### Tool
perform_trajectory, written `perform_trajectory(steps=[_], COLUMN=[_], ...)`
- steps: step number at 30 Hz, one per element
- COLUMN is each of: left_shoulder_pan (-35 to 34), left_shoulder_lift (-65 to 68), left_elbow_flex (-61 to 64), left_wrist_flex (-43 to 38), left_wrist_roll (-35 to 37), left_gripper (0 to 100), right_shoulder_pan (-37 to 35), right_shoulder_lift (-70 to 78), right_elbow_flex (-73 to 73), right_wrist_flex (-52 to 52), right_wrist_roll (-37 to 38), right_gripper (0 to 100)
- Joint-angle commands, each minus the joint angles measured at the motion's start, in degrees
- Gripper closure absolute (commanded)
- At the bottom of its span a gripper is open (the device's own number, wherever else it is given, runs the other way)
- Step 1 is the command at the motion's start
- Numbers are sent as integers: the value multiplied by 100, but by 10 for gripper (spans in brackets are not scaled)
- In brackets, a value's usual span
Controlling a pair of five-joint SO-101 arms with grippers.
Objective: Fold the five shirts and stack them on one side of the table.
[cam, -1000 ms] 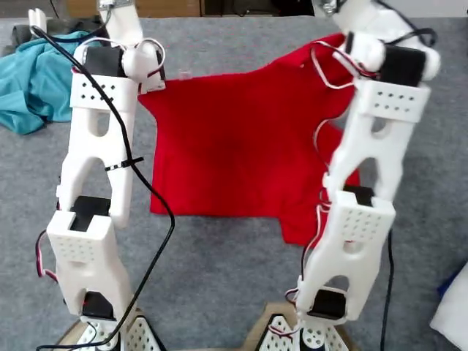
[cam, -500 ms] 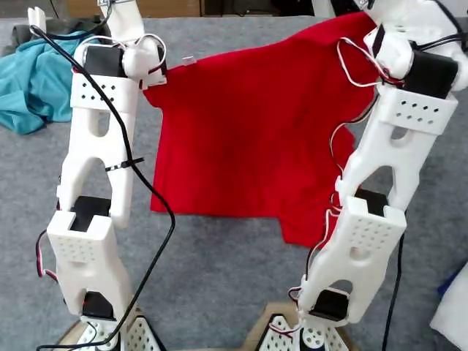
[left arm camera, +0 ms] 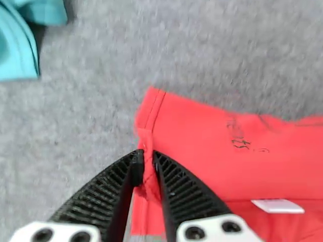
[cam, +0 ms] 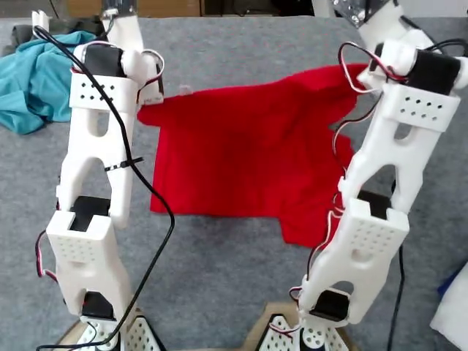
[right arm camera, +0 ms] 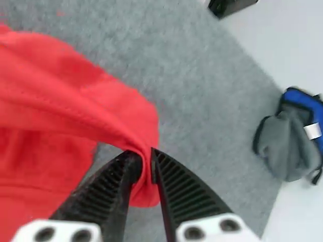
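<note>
At the middle of the table, the red shirt lies with its near hem flat. At its far corners, our left gripper and right gripper each pinch cloth. We should draw both evenly. A teal shirt sits at the far-left corner.

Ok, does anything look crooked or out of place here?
The red shirt lies askew: its near edge drops lower on the right, and its far edge bunches where the left gripper and right gripper pinch it. A teal shirt lies crumpled at the far left.
</note>
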Motion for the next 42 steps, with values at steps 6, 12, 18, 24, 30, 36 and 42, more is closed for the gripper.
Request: perform_trajectory(steps=[6, 12, 18, 24, 30, 36, 42], left_shoulder_pan=[-70, 158, 413, 369, 422, 615, 677], left_shoulder_lift=[-66, -110, -110, -110, -110, -66, -66], left_elbow_flex=[-246, 132, 1029, 1635, 2127, 2629, 3473], left_wrist_flex=[475, 633, 633, 633, 624, 369, -343], left_wrist_roll=[-26, -229, -281, -299, -281, -273, -264], left_gripper=[981, 981, 981, 981, 981, 981, 981], right_shoulder_pan=[180, 171, 233, 374, 936, 1156, 1112], right_shoulder_lift=[-1420, -2281, -2756, -2967, -2958, -2967, -2993], right_elbow_flex=[2571, 4462, 5543, 6202, 6387, 6809, 7310], right_wrist_flex=[105, 88, 88, 88, 88, 88, 70], right_wrist_roll=[-141, -273, -264, -264, -229, -62, 35], right_gripper=[993, 993, 993, 993, 993, 993, 993])
